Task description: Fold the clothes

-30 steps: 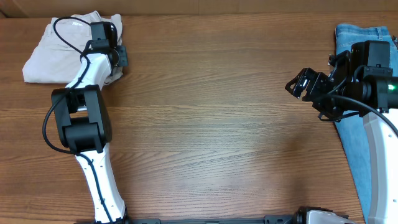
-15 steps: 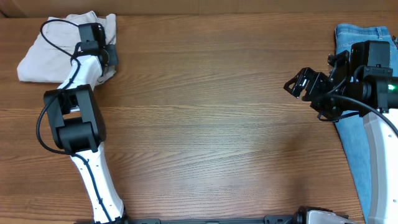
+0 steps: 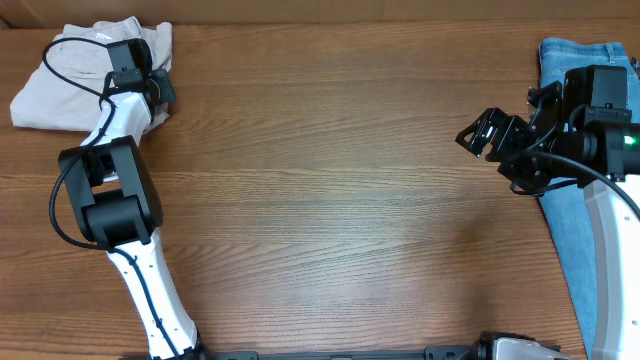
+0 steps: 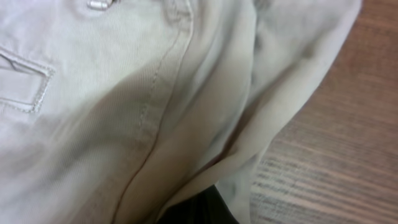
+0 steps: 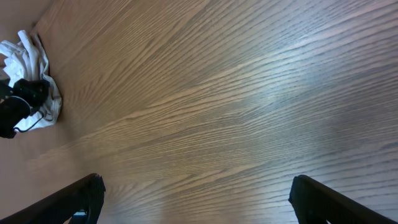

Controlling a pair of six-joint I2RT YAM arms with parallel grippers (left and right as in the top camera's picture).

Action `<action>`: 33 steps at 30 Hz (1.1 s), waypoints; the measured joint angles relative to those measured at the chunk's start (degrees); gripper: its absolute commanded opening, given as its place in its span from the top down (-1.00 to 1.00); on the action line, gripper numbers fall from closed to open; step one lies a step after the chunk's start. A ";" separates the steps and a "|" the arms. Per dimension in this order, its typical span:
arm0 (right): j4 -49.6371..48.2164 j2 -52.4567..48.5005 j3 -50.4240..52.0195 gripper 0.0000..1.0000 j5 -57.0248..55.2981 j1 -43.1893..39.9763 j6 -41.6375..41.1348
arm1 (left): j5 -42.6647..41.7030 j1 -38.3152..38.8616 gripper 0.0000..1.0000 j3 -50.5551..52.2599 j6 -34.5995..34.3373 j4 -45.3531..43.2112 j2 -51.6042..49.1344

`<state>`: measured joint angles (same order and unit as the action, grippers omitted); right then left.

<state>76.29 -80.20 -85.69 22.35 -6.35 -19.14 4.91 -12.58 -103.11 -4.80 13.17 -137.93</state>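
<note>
Overhead view, read from the near edge of the wooden table (image 3: 330, 200) outward. The left arm (image 3: 115, 195) rises from about 7 o'clock and reaches toward 10 o'clock. The right arm (image 3: 610, 220) enters at 4 o'clock and carries the right gripper (image 3: 482, 135) at about 3 o'clock, above bare wood. In the right wrist view its two fingers (image 5: 323, 199) stand at opposite lower corners of the picture, spread wide, with nothing between them but table grain. Farther out, at 10 o'clock, the left gripper (image 3: 158, 90) sits on the 3 o'clock edge of the trousers (image 3: 60, 80), a folded beige bundle lying against the far left corner of the table. In the left wrist view the cloth fills almost the whole picture, showing a long stitched seam (image 4: 155, 106) and the corner of a pocket (image 4: 25, 87). Only a dark sliver of the gripper shows beneath a fold at 6 o'clock, so whether its fingers are closed on the fabric cannot be told. At 2 o'clock, along the far right edge, a pair of blue jeans (image 3: 572, 60) lies partly under the right arm, well apart from the trousers.
</note>
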 measured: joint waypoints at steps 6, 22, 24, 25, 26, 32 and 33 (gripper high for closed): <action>0.35 0.00 0.00 -1.00 0.20 0.00 -0.37 | -0.15 0.59 0.85 0.02 -1.27 -1.73 0.00; 0.44 0.00 0.00 -1.00 0.35 0.02 -0.35 | -0.74 3.63 -0.33 0.02 -2.10 2.38 0.76; 0.46 0.00 0.00 -1.00 0.35 0.00 -0.37 | -0.74 4.52 -0.42 0.04 -2.10 4.11 2.36; 0.52 0.00 0.00 -1.00 0.35 0.02 -0.39 | -0.74 4.87 -0.42 0.09 -2.12 4.83 3.39; 0.52 0.00 0.00 -1.00 0.35 0.00 -0.39 | -0.76 5.27 -0.42 0.26 -2.12 5.60 5.03; 0.85 0.00 0.00 -1.00 0.33 0.02 0.39 | -0.76 6.21 -0.80 0.37 -2.21 10.45 21.59; 0.70 0.00 0.02 -1.00 0.35 0.02 0.42 | -0.76 6.21 -0.88 0.37 -2.08 11.23 23.12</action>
<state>76.99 -80.20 -85.67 22.70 -6.33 -18.72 4.14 -6.37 -102.74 -6.87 24.40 -114.80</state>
